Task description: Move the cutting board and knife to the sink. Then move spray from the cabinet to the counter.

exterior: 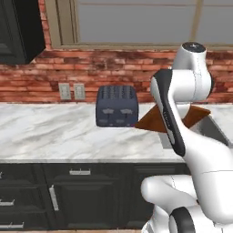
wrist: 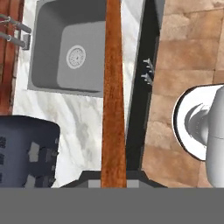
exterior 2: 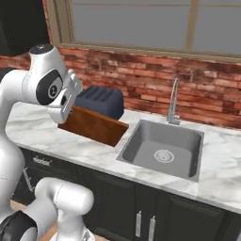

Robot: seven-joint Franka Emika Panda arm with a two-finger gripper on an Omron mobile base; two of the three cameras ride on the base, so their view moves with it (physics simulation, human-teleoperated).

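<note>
White marble counter [exterior 2: 221, 174] runs long under the brick wall, its front edge above dark drawers, with the grey sink [exterior 2: 162, 148] sunk into it and bare marble on both sides of the basin. Dark toaster [exterior 2: 100, 101] stands back by the wall, left of the sink. Cutting board [exterior 2: 94, 126] is lifted clear of the counter and tilted, between toaster and sink rim; gripper [wrist: 113, 181] fingers are clamped on its edge, and in the hand view it shows edge-on.

In the left base view the arm [exterior: 182, 113] hid the middle of the cutting board [exterior: 152, 122] and most of the sink [exterior: 214, 129]. The hand view's edge cut off the toaster [wrist: 26, 151] and the faucet [wrist: 13, 30]
</note>
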